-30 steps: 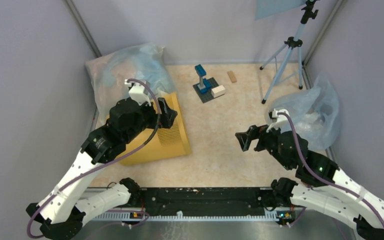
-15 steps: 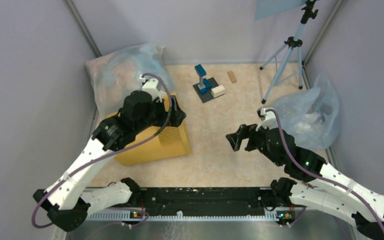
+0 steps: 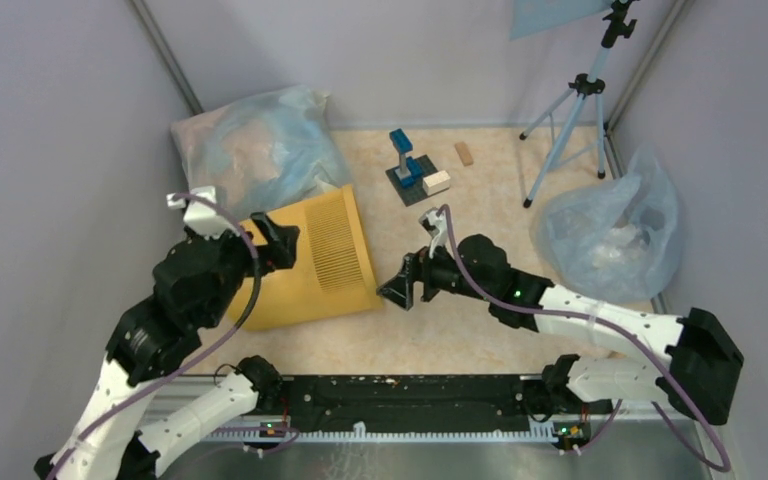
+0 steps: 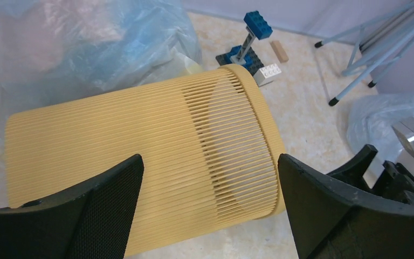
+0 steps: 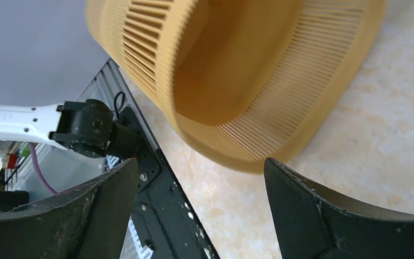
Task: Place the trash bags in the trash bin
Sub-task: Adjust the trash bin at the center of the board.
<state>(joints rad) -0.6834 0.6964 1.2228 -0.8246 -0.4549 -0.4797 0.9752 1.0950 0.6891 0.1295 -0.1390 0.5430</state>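
The yellow trash bin (image 3: 325,255) lies on its side on the table, its open rim toward the right. My left gripper (image 3: 274,243) is open above the bin's left part; in the left wrist view its jaws (image 4: 210,208) stand wide apart over the ribbed wall (image 4: 140,140). My right gripper (image 3: 401,290) is open just right of the bin's rim; the right wrist view (image 5: 199,213) looks into the bin's mouth (image 5: 232,81), which holds nothing I can see. No thin colourless trash bag shows in any view.
A big bluish sack (image 3: 255,150) lies behind the bin at back left, another (image 3: 610,230) at right. A blue-and-white block tower (image 3: 408,165), a small wooden block (image 3: 463,153) and a tripod (image 3: 565,115) stand at the back. Walls enclose the table.
My left arm has pulled back toward the left and near side, uncovering the bin. My right arm has swung left across the table to the bin's rim.
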